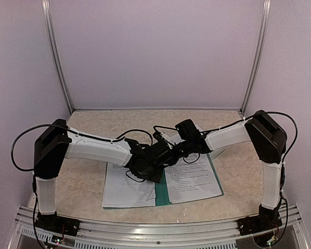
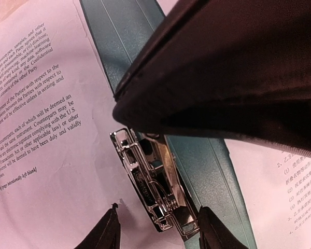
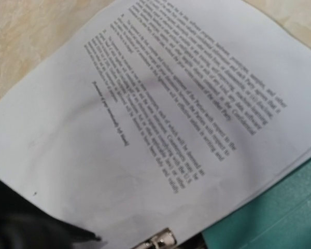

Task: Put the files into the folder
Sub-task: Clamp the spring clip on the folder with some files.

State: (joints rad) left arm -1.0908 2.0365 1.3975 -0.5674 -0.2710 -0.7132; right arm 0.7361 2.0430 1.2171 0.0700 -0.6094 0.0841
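Open dark teal-green two-leaf file folder (image 1: 162,193) lying flat on the beige marbled tabletop (image 1: 241,171), near its front edge; white printed paper sheets (image 1: 125,189) cover both leaves, one stack left of the spine and one right of it, leaving only a teal strip down the middle and a thin teal border exposed. Small silver metal clip (image 2: 147,181) sits at the spine, its edge overlapping the left sheet. Both arms converge over the upper middle of the folder. Left tool (image 2: 158,231): black fingers held moderately apart, straddling the near end of the clip, with a visible gap of paper between the left finger and the metal; nothing gripped. Right tool (image 3: 67,236): closed, its black tip low over the left sheet just beside the clip (whether it presses on the clip cannot be told); in the left wrist view a large black body hangs directly above the clip.
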